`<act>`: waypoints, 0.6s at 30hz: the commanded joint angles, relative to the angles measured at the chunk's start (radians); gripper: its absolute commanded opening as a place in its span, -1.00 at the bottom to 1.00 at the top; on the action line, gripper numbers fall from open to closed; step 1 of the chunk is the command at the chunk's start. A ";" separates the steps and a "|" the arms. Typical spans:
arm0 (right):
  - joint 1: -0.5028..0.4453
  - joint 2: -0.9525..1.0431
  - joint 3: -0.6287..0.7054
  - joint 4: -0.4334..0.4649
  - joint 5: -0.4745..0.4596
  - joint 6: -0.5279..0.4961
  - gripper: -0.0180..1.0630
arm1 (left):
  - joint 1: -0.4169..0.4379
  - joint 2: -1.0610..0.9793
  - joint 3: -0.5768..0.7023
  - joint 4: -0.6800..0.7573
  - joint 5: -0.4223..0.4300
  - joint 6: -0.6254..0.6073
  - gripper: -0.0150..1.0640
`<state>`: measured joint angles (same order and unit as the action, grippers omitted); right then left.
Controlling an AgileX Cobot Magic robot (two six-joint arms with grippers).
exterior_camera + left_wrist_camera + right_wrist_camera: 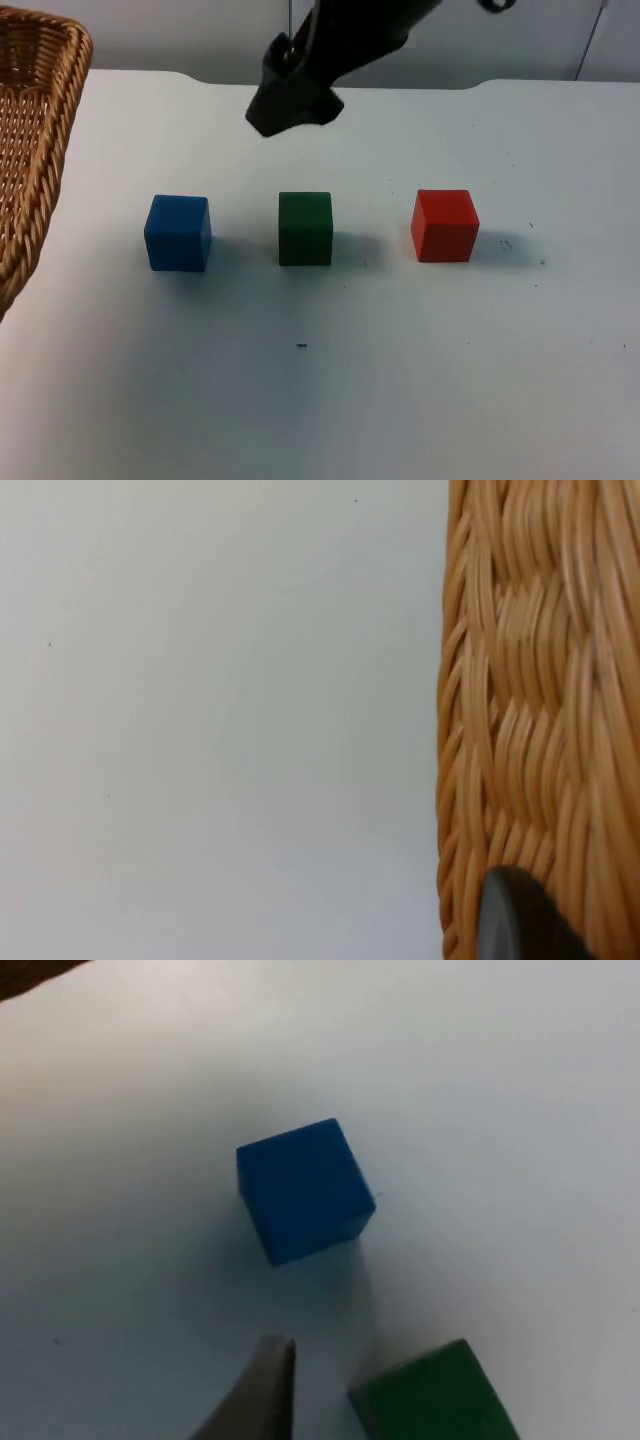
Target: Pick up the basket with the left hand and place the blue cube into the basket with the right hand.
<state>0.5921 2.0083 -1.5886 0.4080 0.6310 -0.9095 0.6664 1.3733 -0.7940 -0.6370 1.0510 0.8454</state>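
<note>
Blue cube [178, 233] waits on the white desk [400, 380]; right gripper [292, 98] hovers above, jaw state unclear.
It should descend centred, clear of the green cube [305, 228]; left gripper's hold on the woven wicker basket [30, 150] cannot be told.

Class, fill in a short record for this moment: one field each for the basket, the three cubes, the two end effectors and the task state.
basket: wicker basket at the table's left edge, left end effector at its weave
cubes: blue cube, green cube, red cube in a row, apart
right end effector: above the table behind the cubes, facing the blue cube, holding nothing
task state: blue cube not yet picked
</note>
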 commanded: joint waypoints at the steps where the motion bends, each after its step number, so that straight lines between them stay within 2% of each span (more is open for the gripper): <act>1: 0.028 0.029 -0.010 0.035 -0.022 -0.047 0.91 | 0.005 0.011 -0.011 -0.040 0.001 0.009 -0.97; 3: 0.060 0.055 -0.010 0.053 -0.031 -0.096 0.91 | 0.005 0.022 -0.011 -0.044 -0.004 0.009 -0.97; 10: 0.117 0.129 -0.017 0.053 -0.100 -0.143 0.91 | 0.005 0.024 -0.011 -0.062 -0.005 0.011 -0.97; 14: 0.125 0.183 -0.067 0.054 -0.094 -0.143 0.91 | 0.005 0.024 -0.011 -0.069 -0.005 0.011 -0.97; 18: 0.125 0.265 -0.185 0.057 -0.052 -0.139 0.91 | 0.005 0.024 -0.011 -0.069 -0.003 0.011 -0.97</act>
<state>0.7119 2.2415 -1.7187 0.4591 0.5563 -1.0443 0.6664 1.4036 -0.7940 -0.6617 1.0399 0.8492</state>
